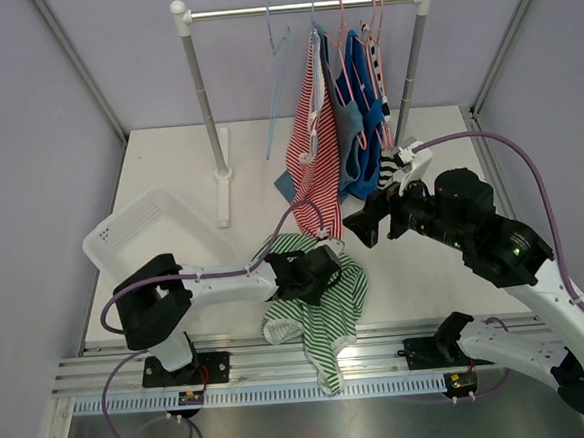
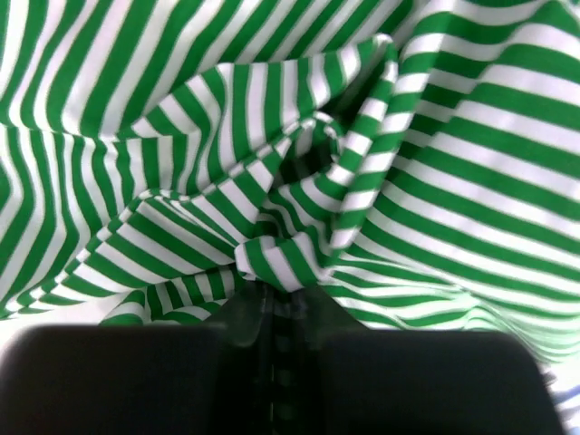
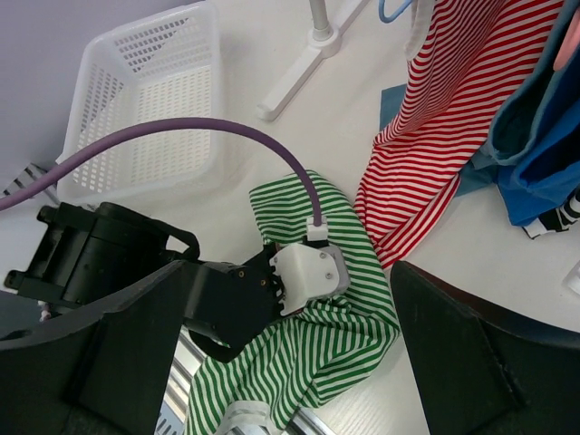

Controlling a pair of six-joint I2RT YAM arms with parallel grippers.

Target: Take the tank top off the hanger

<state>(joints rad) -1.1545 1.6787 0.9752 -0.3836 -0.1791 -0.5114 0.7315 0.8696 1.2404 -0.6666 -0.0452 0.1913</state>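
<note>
Tank top (image 1: 328, 302) lies crumpled on the bench (image 1: 167, 158), off the rail (image 1: 247, 12); left fingers (image 2: 240, 317) pinch its fabric, right fingers (image 3: 471, 353) spread empty; hanger not visible inside.

Swallowed by a bunched fold of the green-striped tank top (image 2: 299, 217), lower centre of the left wrist view: tips of the left gripper (image 2: 272, 304), its body a dark blur along the bottom edge. Cropped at the lower right corner of the top view: right arm (image 1: 520, 258). In plain view just right of the red-striped top (image 1: 315, 152), upper centre: blue garments (image 1: 364, 104), one grey-blue, one bright blue.
</note>
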